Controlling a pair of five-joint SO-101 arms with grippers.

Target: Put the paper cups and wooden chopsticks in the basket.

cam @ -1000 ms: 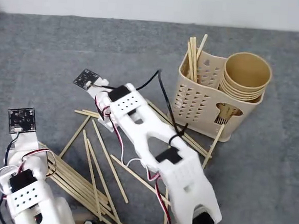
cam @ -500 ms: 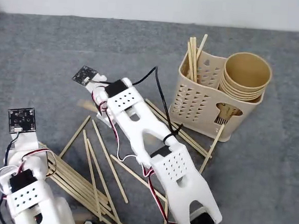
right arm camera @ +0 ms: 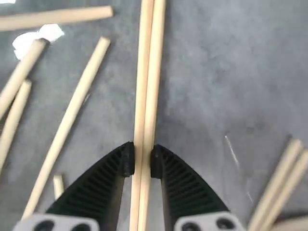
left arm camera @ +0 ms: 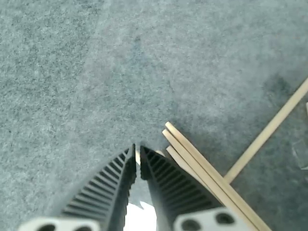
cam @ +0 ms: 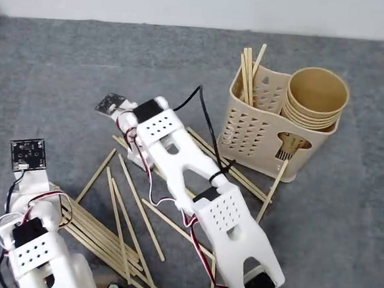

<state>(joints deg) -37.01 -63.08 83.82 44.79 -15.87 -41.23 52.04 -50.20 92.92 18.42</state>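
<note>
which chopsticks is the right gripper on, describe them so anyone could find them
Beside the beige perforated plastic basket, the white right arm ends in a black gripper on the grey carpet. A pair of pale wooden chopsticks runs between its jaws, flush side by side; neighbouring sticks lie outside, angled away.

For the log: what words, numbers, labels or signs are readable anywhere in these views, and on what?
No readable text in any view.
The basket carries a brown picture on its front, with no words.
Any print on the black circuit board by the arm is too small to read.
</note>
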